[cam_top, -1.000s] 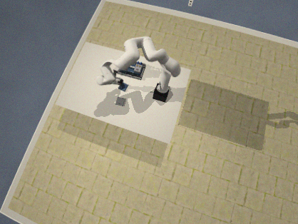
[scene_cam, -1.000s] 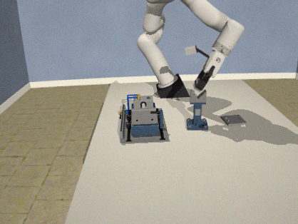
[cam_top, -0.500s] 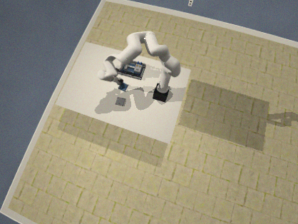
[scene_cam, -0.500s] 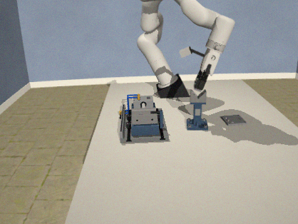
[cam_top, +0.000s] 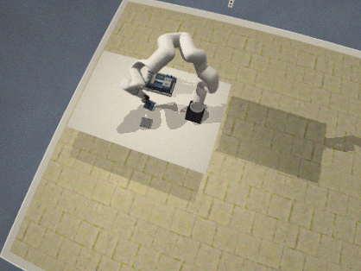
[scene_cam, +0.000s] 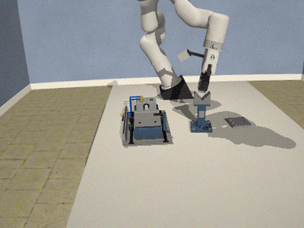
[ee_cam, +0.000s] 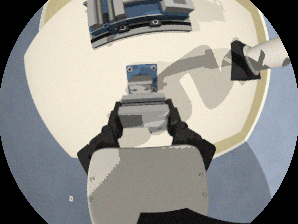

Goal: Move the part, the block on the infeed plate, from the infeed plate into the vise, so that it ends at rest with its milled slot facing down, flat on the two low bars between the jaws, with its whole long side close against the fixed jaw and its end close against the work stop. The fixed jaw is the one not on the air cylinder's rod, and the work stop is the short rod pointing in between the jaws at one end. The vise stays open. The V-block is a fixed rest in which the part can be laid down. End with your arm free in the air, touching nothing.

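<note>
— Where does the job stand?

— My gripper (scene_cam: 204, 86) is clamped on the part (ee_cam: 143, 115), held above the V-block (scene_cam: 202, 98); the infeed plate (scene_cam: 237, 121) lies bare. The vise (scene_cam: 145, 121) is unloaded (everything there is left).

— Which view helps?

— The wrist view shows the part between my fingers; the exterior view shows height over the rest.

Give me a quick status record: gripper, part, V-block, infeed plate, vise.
gripper: shut on the part, directly above the V-block
part: grey block between the fingers, off the plate
V-block: blue stand, grey V on top, nothing resting in it that I can see
infeed plate: bare, flat on the table
vise: no part in it
</note>
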{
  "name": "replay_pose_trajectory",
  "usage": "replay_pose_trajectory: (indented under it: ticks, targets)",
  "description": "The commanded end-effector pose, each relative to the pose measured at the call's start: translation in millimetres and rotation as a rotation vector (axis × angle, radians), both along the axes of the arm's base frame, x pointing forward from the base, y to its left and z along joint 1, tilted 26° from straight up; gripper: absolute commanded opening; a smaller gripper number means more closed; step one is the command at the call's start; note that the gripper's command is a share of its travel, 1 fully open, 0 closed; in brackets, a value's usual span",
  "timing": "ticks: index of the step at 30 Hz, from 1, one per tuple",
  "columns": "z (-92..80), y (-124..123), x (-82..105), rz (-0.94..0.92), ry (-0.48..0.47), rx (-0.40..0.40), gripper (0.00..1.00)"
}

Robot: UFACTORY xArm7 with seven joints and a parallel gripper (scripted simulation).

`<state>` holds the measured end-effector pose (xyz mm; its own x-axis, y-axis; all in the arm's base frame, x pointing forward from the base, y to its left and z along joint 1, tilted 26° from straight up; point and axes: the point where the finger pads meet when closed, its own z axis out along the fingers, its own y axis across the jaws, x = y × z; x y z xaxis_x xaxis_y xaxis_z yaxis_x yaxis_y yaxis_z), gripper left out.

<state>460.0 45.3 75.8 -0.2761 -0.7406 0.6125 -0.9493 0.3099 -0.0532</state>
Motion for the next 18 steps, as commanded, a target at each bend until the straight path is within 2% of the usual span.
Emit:
replay_pose_trajectory:
  ticks: [1, 18]
  targets:
    - [1.7, 0.5, 1.3, 0.005, -0.02, 0.051, 0.0]
    - [2.3, -0.5, 0.9, 0.011, -0.055, 0.156, 0.0]
